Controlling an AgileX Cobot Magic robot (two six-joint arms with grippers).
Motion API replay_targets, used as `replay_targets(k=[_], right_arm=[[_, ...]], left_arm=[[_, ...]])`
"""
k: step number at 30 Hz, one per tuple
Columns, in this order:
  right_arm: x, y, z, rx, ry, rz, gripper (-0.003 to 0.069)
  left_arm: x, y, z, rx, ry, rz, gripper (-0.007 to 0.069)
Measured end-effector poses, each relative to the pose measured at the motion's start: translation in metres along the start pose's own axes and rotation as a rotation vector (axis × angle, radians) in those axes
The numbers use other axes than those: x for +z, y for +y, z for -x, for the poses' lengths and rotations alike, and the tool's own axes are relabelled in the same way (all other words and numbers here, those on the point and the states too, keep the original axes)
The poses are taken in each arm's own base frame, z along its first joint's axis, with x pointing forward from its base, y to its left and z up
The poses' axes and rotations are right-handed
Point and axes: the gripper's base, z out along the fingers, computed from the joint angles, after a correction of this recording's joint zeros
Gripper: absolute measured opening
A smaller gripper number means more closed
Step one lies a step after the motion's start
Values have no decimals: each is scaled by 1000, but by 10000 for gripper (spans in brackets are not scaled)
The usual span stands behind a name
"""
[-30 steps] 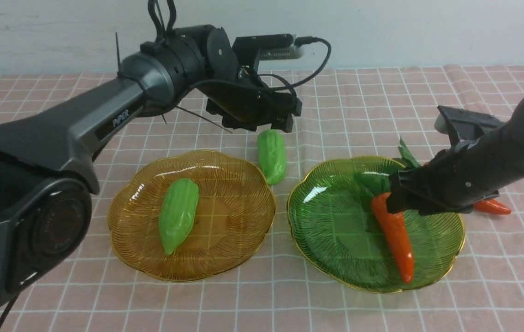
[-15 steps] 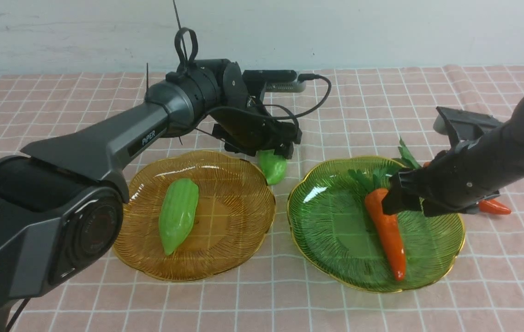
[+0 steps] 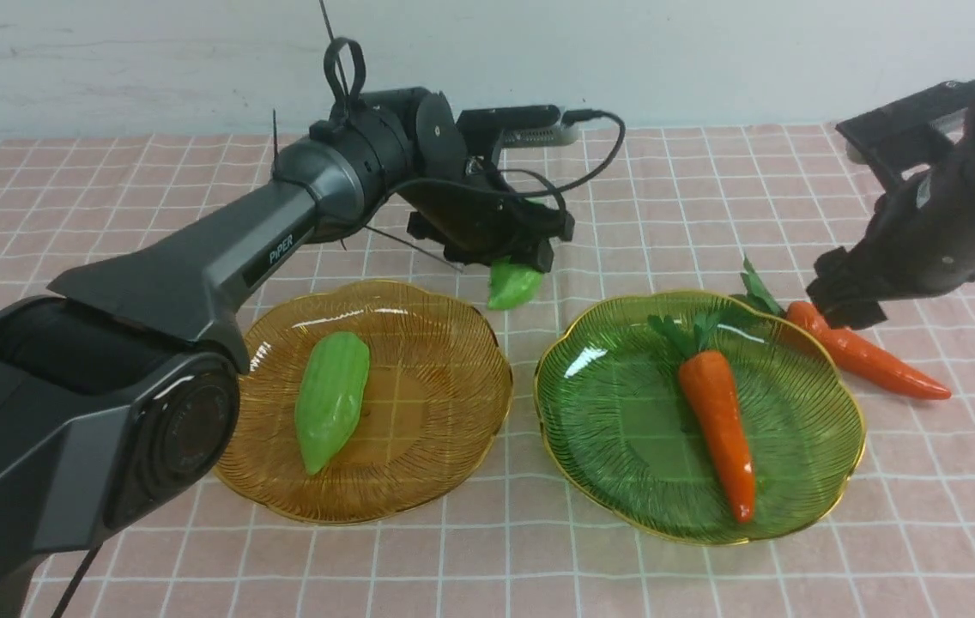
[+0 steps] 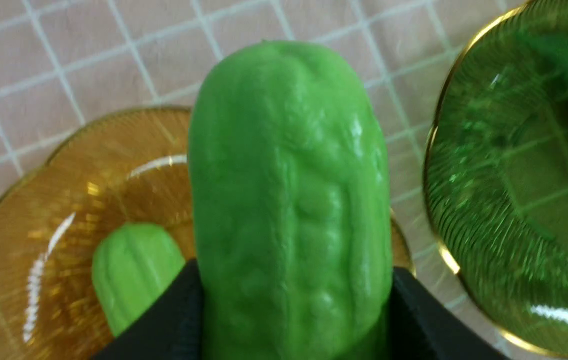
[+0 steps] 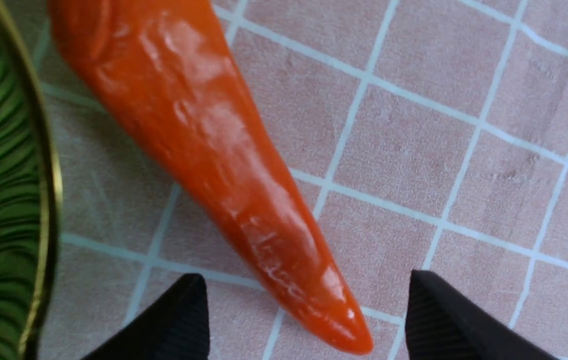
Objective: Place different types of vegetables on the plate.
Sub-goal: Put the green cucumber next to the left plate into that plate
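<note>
Step in hand: we're mid-sort w/ both arms busy; each plate has one veg so far, so we judge roughly half done.
L gripper [image 3: 509, 256]: clamped on the second gourd [image 4: 289, 200], jaws pressing both its sides; the gourd hangs off the cloth, past the far edge of the amber plate [image 3: 470, 446], between the two plates.
R gripper [image 3: 839, 300]: jaws spread wide, nothing btwn them; it hovers over the loose carrot [image 3: 869, 360], fingertips [image 5: 174, 320] either side of the carrot's tip, not touching.
Amber plate contents: one gourd [image 3: 333, 399] lying along the middle.
Green plate [image 3: 839, 481] contents: one carrot [image 3: 719, 429], leafy top toward the far rim.
Loose carrot: on the checked cloth [image 3: 711, 189], just beside the green plate's right rim, leaves near the rim.
Next move, L: if plates need one type each, we carry the held gourd over to the amber plate & set it beside the gourd there w/o knocking it.
Next move, R: we drop lower & close on the loose carrot's thicker body; the tip looks slick & tapered, so a grip there may slip.
Then: that carrot likely goes to the green plate.
</note>
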Motion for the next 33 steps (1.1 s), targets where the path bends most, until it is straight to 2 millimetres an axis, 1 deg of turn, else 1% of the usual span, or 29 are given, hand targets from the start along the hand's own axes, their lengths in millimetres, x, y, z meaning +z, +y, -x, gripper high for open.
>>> replay_targets(k=[2,5,8,14,21,25,28,30,31,33], right_arm=[[8,-5,-2,28,6,10,483],[15,-8,-4,53,7,28,484],[17,-7,-2,57,-20,53,484],[19,-3,3,58,-71,91,484],[36,2,3,52,-57,107,479],[38,1,7,50,-62,105,461],[39,0,10,68,-67,104,412],[39,-1,12,93,-60,100,309],[37,-3,14,104,-54,92,224],[30,-9,17,130,-41,72,225]], left_arm=[[2,2,-9,0,35,18,332],[10,5,-21,-1,88,30,332],[18,6,-27,-4,122,35,332],[21,7,-29,-19,132,38,332],[22,7,-29,-23,134,34,332],[28,8,-29,-26,147,36,332],[33,9,-30,-28,156,42,335],[34,9,-30,-27,161,46,349],[36,10,-30,-27,164,48,356],[36,10,-30,-27,165,49,372]])
